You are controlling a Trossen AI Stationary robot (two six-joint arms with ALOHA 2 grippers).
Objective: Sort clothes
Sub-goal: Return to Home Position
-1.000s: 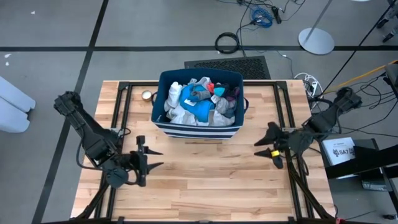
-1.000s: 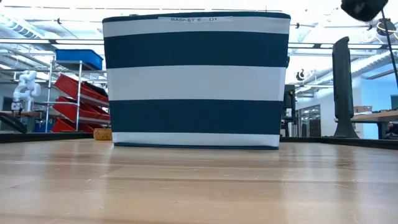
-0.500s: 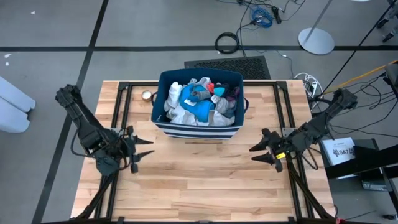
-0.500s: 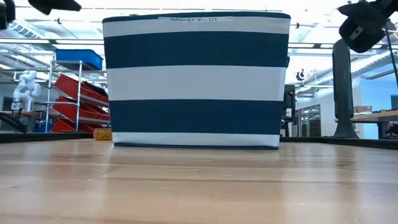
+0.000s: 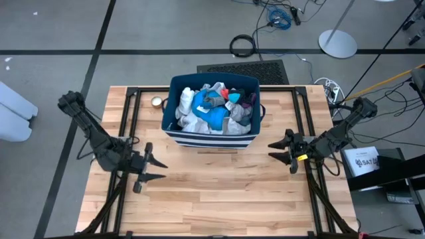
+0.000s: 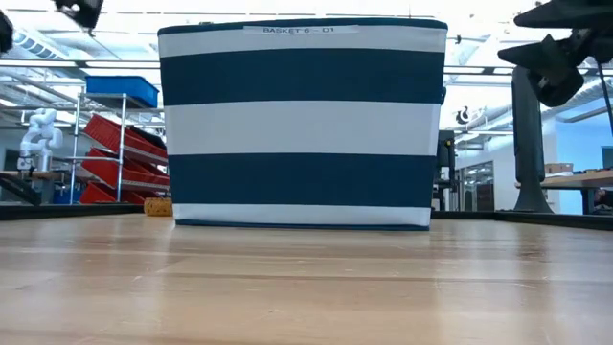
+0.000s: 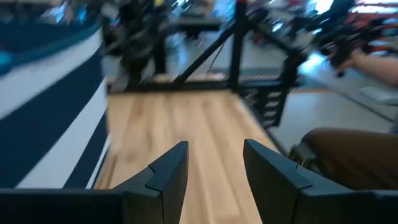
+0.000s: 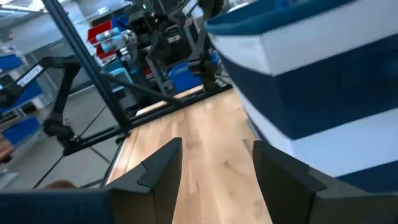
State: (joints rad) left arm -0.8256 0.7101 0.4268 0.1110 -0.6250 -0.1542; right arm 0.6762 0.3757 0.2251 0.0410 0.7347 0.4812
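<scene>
Found clothes heaped in striped bin on counter. Noted left hand and right hand released, empty, either side, clear of bin.

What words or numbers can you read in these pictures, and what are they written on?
"BASKET 6 - D1": label on the top band of the striped bin, low view.
"SAT": white sign beside the table, high view; the rest of it is too small to read.
</scene>
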